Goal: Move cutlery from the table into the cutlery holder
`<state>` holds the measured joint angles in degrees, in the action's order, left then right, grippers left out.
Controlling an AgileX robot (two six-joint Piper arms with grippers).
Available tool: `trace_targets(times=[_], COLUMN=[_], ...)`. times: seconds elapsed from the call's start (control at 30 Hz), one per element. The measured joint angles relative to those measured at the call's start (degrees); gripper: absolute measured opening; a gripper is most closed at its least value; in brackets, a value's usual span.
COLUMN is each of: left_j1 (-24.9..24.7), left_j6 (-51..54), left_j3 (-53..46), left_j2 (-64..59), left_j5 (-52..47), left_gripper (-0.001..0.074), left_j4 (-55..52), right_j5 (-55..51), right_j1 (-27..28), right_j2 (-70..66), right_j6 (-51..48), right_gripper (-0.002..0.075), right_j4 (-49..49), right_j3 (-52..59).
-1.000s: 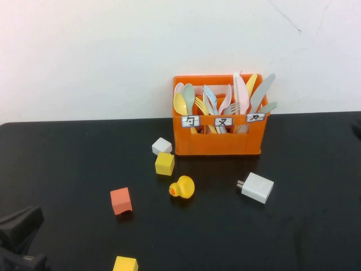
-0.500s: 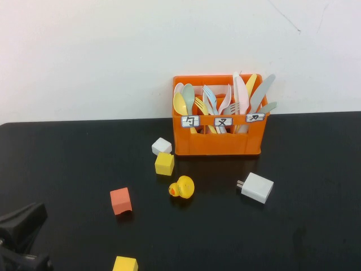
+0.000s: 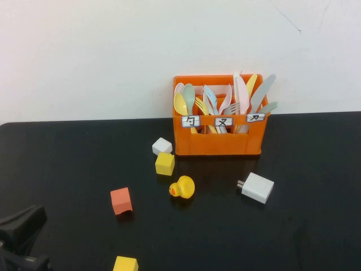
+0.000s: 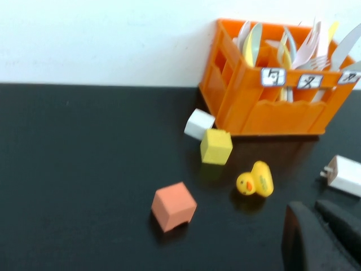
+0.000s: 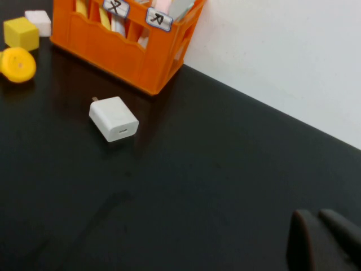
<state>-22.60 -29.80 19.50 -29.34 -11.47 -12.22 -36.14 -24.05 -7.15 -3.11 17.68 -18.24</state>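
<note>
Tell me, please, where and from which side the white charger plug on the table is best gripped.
Probably from above, across the two long flat sides of the white charger plug. It lies flat on the table, prongs pointing toward the yellow duck, with free space around it. The right claw, shut and high nearer the robot, is closer than the shut left claw.

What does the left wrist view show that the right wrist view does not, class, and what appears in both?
Only the left wrist view shows the orange-red cube, the shut left gripper high above the near left of the table, and the spoons in the holder's end compartment.

Only the right wrist view shows the shut right gripper at the table's near right, over bare tabletop.

Both share the orange cutlery holder, the white charger, the yellow duck, the yellow cube and the white cube. No cutlery lies on the table in either.
</note>
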Motion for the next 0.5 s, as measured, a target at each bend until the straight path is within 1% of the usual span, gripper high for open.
trace_targets(times=[0.2,0.5], left_j1=[0.0,0.0], left_j6=[0.0,0.0], left_j3=[0.0,0.0], left_j2=[0.0,0.0], left_j5=[-3.8,-4.6], left_gripper=[-0.0001,-0.0001], left_j4=[0.0,0.0], right_j5=[-0.2,-0.4], right_j1=[0.0,0.0], right_j2=[0.0,0.0], right_j6=[0.1,0.3], right_gripper=[0.0000,0.0000], right_j4=[-0.1,-0.1], right_j3=[0.0,0.0])
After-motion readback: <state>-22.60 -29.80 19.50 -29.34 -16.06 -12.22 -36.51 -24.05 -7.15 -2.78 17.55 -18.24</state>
